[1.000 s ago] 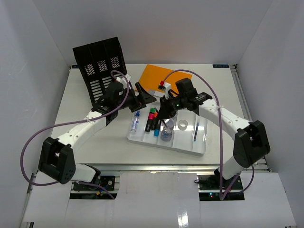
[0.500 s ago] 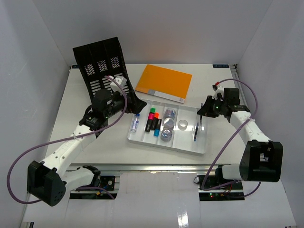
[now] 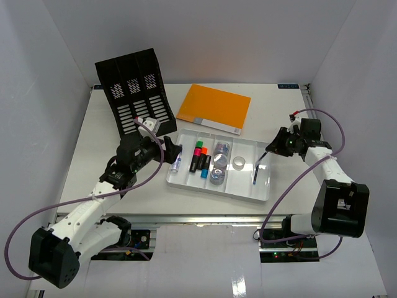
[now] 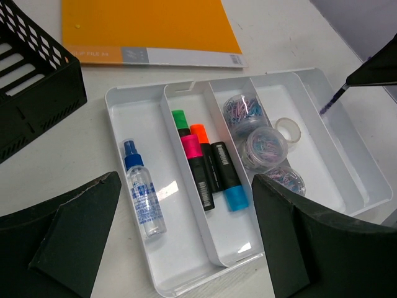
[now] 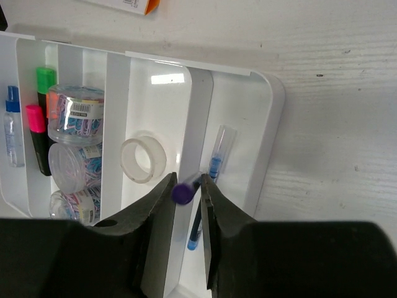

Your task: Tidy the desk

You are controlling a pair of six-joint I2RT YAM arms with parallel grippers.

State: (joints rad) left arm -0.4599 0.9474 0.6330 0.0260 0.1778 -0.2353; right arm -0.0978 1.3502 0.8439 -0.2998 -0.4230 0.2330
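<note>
Here, the tabletop [image 3: 99, 155], presumably rigid and too heavy to grip, lies beneath the tray [image 3: 260, 197] near its front edge; your right pincer [image 5: 187, 186] clamps a light, slick pen [image 5: 182, 194] by its purple end, your left pincer [image 4: 187, 183] gapes empty.

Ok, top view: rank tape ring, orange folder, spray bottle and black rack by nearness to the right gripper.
From the right gripper:
1. Tape ring, in the tray
2. Orange folder, far centre
3. Spray bottle, tray's left end
4. Black rack, far left
</note>
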